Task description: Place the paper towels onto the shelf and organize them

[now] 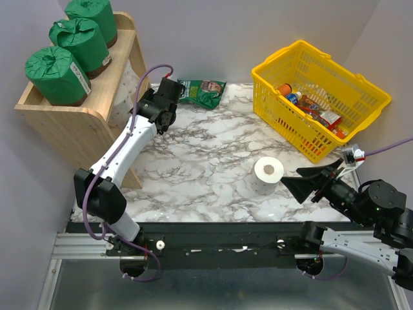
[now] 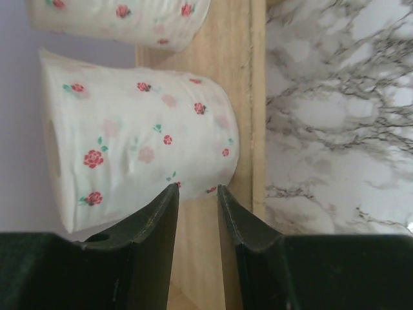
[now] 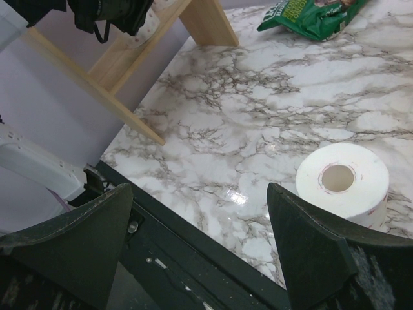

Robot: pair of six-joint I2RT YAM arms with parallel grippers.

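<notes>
Paper towels (image 1: 57,71) are mostly put away: three in crinkly green plastic stand in a row in the raised-edge top tray of the pale wooden shelf (image 1: 71,126) at the far left, and two soft white flowered rolls (image 2: 135,135) lie on their sides on its lower board. By my reckoning only the last roll (image 1: 268,173) is left, a plump white cylinder with a hollow core, standing on the glossy marbled table (image 1: 206,135) near the right side. The left gripper (image 2: 195,188) is nearly closed and holds nothing, its tips just beside a flowered roll. The right gripper (image 3: 200,188) is spread wide and empty, near the last roll.
</notes>
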